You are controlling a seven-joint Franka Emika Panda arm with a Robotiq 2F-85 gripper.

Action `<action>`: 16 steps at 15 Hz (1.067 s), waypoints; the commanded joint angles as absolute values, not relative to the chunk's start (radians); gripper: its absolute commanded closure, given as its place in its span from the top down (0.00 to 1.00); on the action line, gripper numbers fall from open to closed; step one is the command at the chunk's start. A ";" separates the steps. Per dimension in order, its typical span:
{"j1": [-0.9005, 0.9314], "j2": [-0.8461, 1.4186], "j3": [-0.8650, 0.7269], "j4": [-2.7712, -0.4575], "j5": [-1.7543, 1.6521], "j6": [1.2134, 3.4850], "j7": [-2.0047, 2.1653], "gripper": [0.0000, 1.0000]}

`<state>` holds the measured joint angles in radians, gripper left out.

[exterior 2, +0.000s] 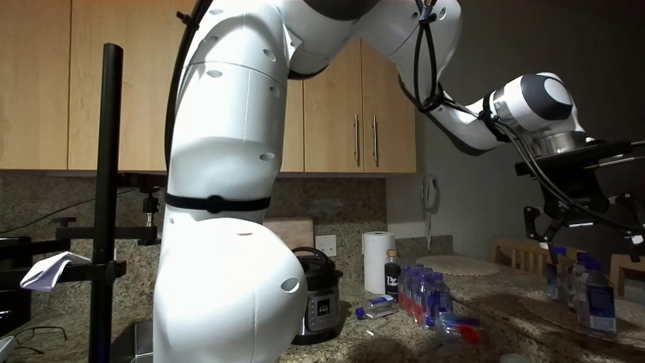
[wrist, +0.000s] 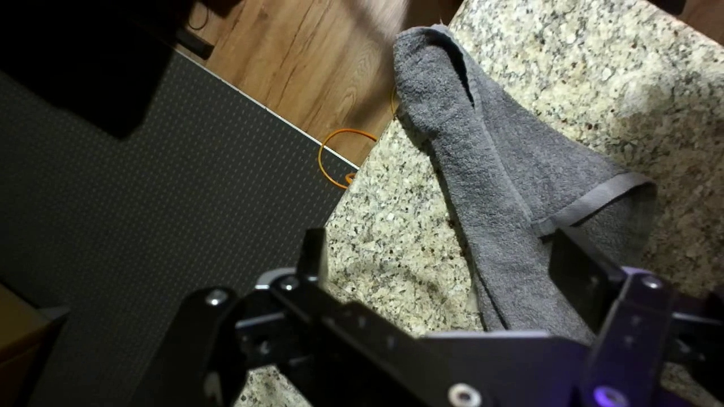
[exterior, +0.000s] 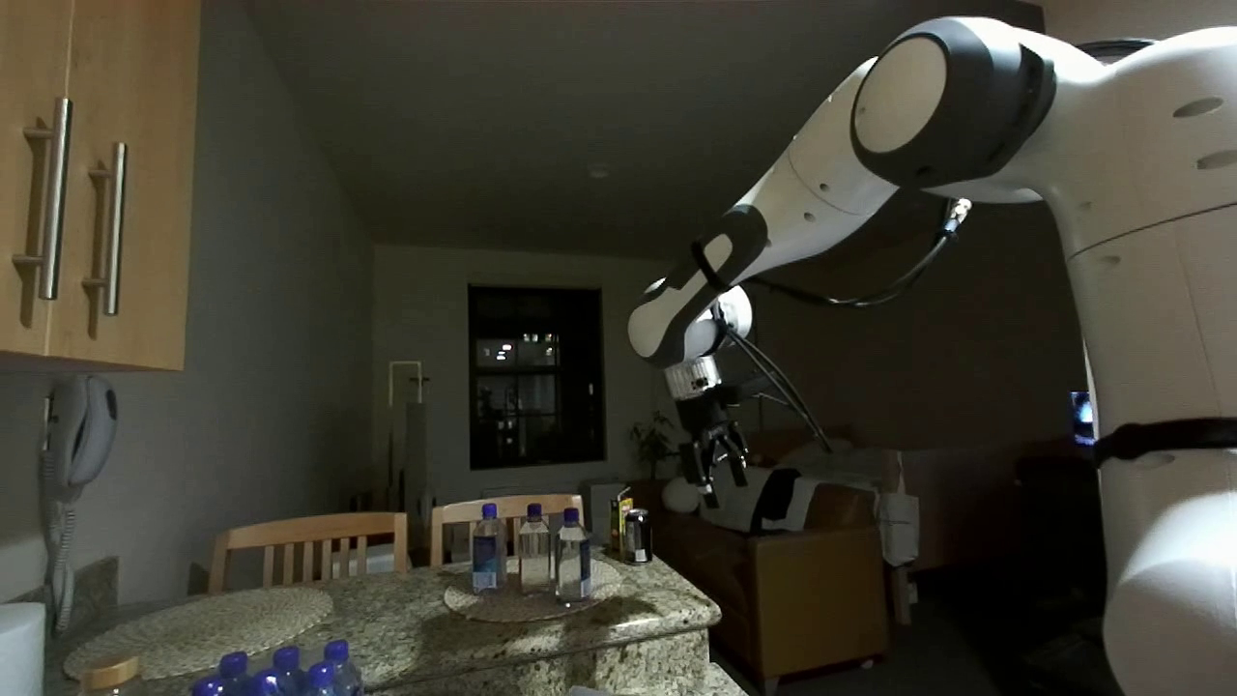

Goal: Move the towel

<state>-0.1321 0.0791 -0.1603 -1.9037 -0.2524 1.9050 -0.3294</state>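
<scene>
Grey terry towel is being carried by the granite desk, doubled along its length beside the edge. In the wrist view one end is seemingly projecting past that edge; the lower end is being blocked from sight. The fingers are being held wide apart, nothing being pinched; one is being seen overlapping the towel, contact not being discernible. Towel isn't being shown in the exterior views.

Handling (judged): light, soft, limp, rough pile so slip isn't being feared, nothing fragile. Little squeeze is being called for; sag and unfolding are being expected. A pinch across the thick long fold, near mid-length, is being advised, so that all layers are being caught. Flap with the pale hem is being ruled out as a hold: only a loose layer is likely being caught there, the rest being left to trail.
</scene>
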 commanded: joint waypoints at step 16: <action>-0.249 0.094 -0.212 -2.391 0.050 2.500 -0.522 1.00</action>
<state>-0.2374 0.0915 -0.2241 -2.3045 0.0020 2.3557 -0.4619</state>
